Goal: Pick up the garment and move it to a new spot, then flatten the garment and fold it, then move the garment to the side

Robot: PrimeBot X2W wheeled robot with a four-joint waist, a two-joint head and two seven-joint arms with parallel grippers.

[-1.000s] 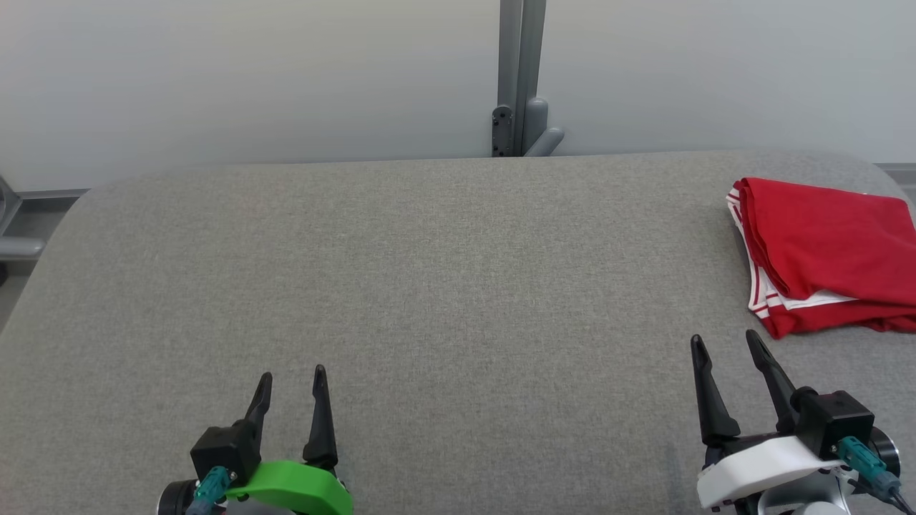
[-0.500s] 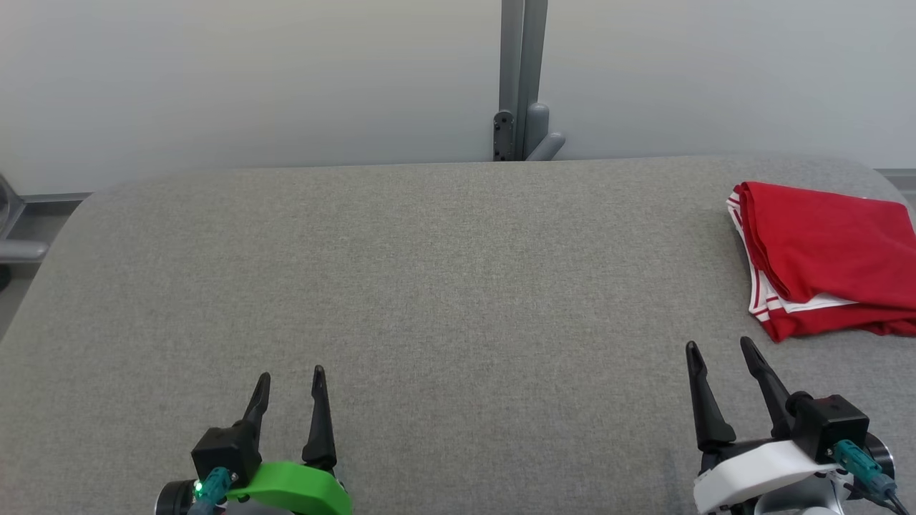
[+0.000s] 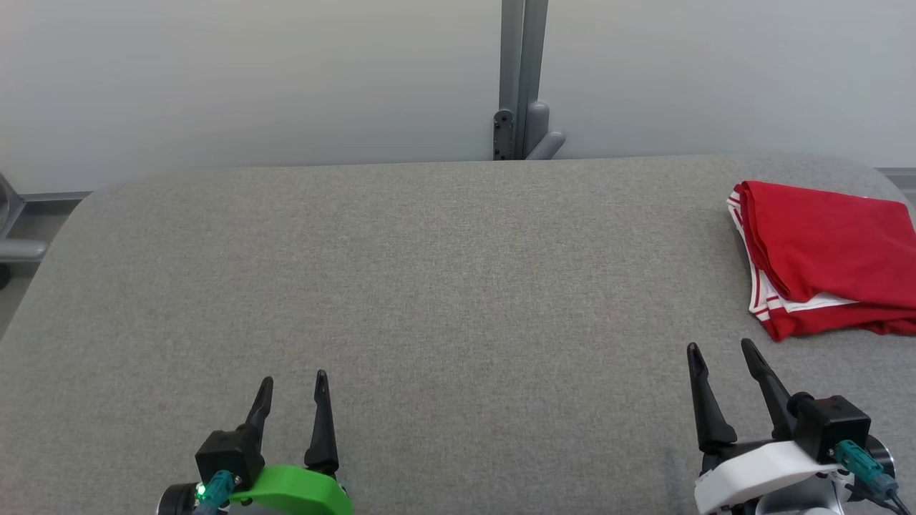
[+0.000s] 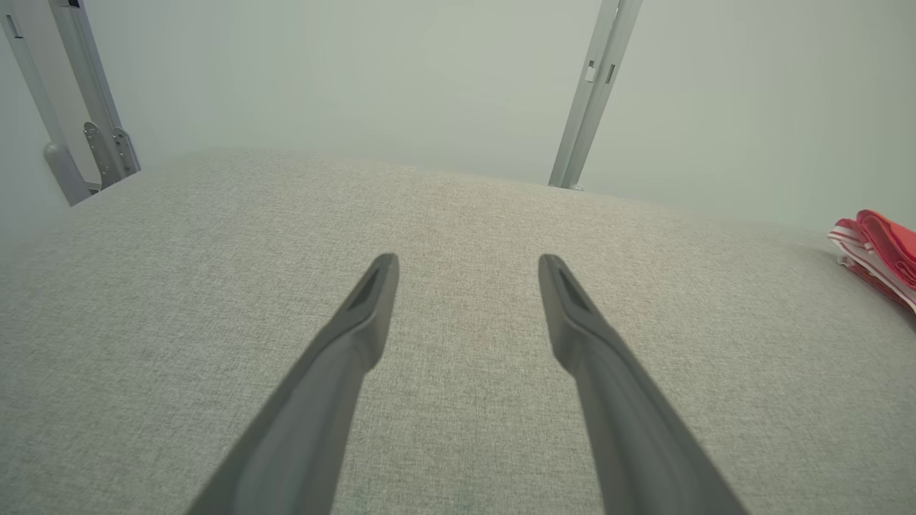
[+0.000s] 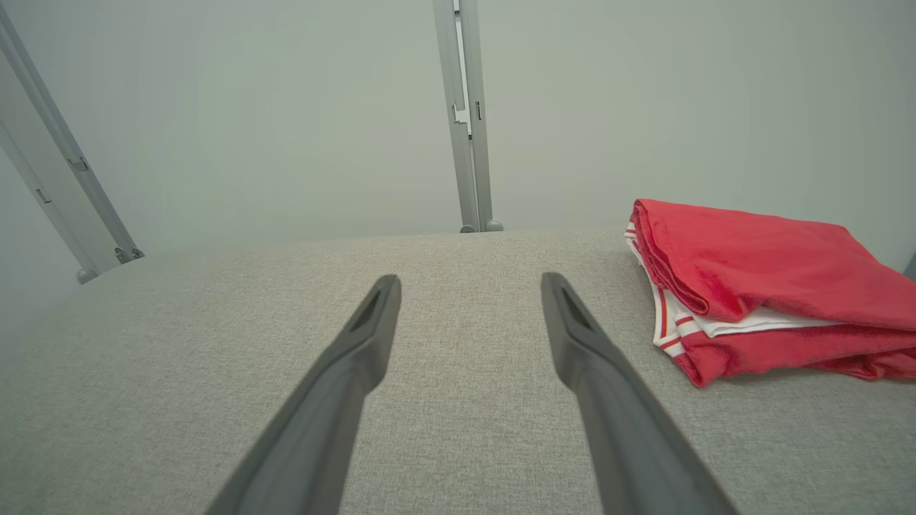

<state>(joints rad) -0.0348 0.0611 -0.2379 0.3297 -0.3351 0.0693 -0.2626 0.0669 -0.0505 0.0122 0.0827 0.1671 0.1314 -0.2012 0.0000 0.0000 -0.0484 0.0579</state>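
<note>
Left claw (image 3: 293,377) and right claw (image 3: 720,345) hover wide open and empty over the near side of the grey bench (image 3: 429,286). The folded red garment (image 3: 823,250) lies at the far right. Left wrist view: the garment (image 4: 880,247) is at the right edge. Right wrist view: it lies just right of the spread fingers, apart from them.

I see a desk (image 3: 444,286) covered in plain grey fabric, with rounded far corners. Behind it is a pale, flat wall (image 3: 250,79). A grey metal post (image 3: 522,64) runs up the wall at the desk's far edge, near centre. At its foot are a dark bracket (image 3: 504,132) and a rounded grey fitting (image 3: 540,132). Far left, a grey rail (image 3: 18,247) sits beside the desk corner. My left wrist feed shows a second upright (image 4: 79,107), tilted, at the far left.
</note>
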